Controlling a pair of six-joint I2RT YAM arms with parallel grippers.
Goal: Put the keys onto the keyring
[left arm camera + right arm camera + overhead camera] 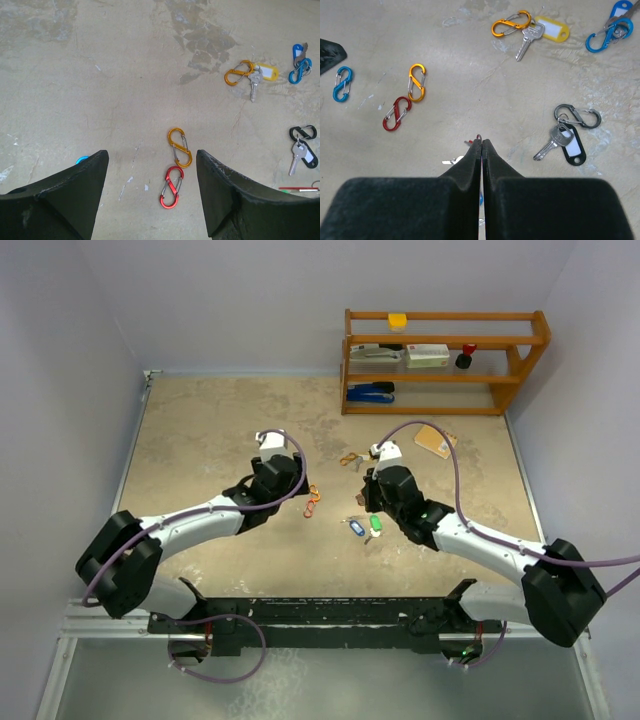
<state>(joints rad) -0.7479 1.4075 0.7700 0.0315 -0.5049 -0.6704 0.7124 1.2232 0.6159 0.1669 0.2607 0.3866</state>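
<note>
The right gripper (pixel 481 142) is pressing its black fingers fully together, a small silver key (pixel 451 161) peeking out just beside them; whether it is pinched cannot be told. A silver key with a black-and-white tag (pixel 562 141) is lying near. The left gripper (pixel 150 155) is hovering wide open over a red S-shaped metal clip (pixel 171 186).

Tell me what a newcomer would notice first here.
The right gripper, shut with a sliver of red at its tips, hangs over the beige table. An orange S-shaped metal clip and a red S-shaped metal clip lie on it, framed by the open left gripper.
</note>
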